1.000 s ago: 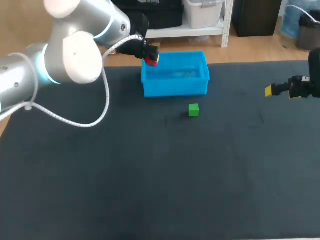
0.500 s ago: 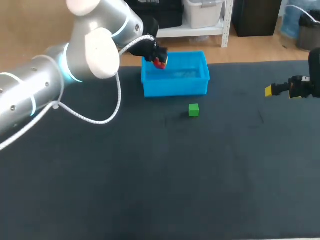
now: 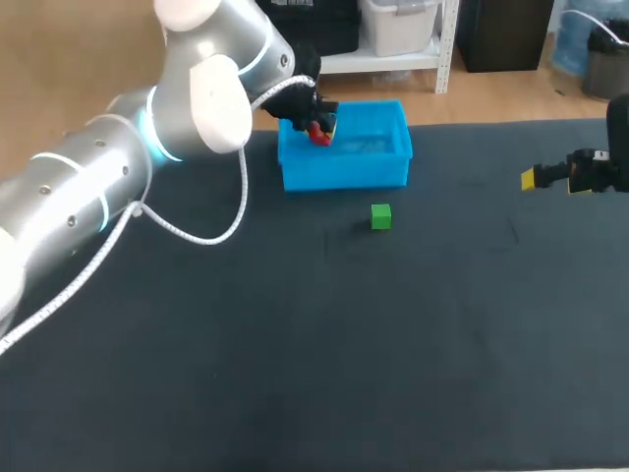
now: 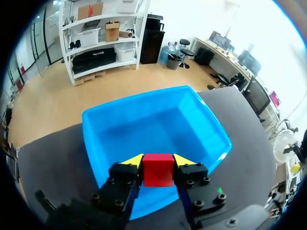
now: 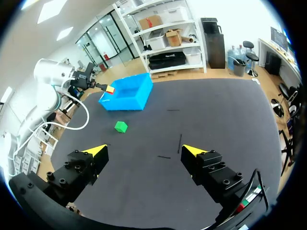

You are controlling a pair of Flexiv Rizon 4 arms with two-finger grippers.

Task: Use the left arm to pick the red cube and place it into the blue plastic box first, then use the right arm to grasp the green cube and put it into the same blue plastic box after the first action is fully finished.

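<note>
Tabletop [image 3: 393,344] is dark; left gripper [image 4: 158,161] clamps red cube [image 4: 158,172] over blue box [image 3: 344,173]; right gripper [image 5: 145,149] gapes.

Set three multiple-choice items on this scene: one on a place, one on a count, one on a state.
1. Where is the green cube?
A. on the table, apart from the blue box
B. inside the blue box
C. between a gripper's fingers

2. How many cubes show?
A. one
B. two
C. three

3. How is the left gripper?
A. open and empty
B. shut on nothing
C. shut on the red cube

Key: 1 A, it lies on the dark table outside the box's walls. 2 B, one green and one red. 3 C, both yellow tips press the red cube's sides over the box.
</note>
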